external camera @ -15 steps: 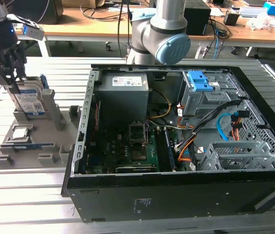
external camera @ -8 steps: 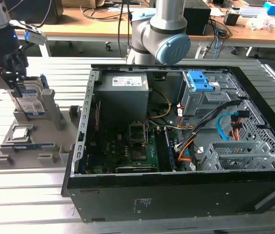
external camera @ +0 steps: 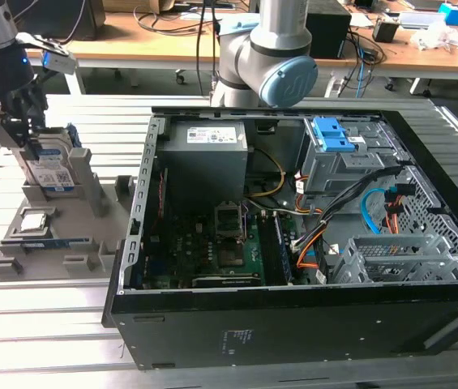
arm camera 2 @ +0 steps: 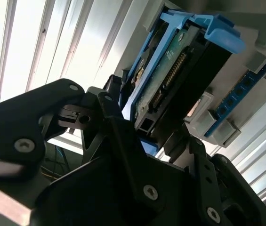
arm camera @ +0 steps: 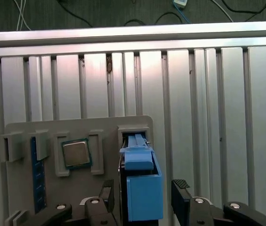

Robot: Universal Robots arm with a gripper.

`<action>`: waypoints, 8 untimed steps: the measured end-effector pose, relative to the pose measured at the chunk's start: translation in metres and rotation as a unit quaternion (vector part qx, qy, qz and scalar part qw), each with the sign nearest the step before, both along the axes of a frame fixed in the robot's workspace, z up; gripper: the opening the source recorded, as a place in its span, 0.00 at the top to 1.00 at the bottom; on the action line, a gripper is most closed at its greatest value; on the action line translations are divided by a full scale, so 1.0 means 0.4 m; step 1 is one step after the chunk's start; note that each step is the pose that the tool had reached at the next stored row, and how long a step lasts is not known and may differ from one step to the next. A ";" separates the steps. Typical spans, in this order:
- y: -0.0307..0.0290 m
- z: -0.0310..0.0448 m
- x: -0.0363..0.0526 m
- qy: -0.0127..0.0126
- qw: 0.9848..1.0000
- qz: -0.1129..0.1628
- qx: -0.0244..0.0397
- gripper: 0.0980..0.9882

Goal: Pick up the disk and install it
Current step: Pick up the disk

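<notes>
The disk (external camera: 53,172) stands on edge in a slot of the grey holder tray (external camera: 91,243) at the exterior view's left, its white-and-blue label facing out. My gripper (external camera: 30,150) hangs right over it. In the first wrist view the blue rail of the disk (arm camera: 140,188) lies between the two black fingers (arm camera: 181,188), with a narrow gap on each side. The second wrist view shows the disk's connector edge (arm camera 2: 170,80) between the same fingers (arm camera 2: 109,101). My gripper (arm camera: 142,190) is open and straddles the disk.
The holder tray also carries a square silver processor chip (external camera: 34,220) and a blue memory stick (external camera: 50,241). To the exterior view's right lies the open black computer case (external camera: 293,324) with a blue-latched drive cage (external camera: 331,134). The arm's base (external camera: 269,57) stands behind the case.
</notes>
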State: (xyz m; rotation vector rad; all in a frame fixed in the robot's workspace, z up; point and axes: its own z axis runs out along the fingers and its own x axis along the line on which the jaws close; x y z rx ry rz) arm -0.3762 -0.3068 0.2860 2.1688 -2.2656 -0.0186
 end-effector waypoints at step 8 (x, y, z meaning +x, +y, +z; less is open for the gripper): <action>-0.006 0.000 0.000 0.000 1.000 0.001 0.006 0.44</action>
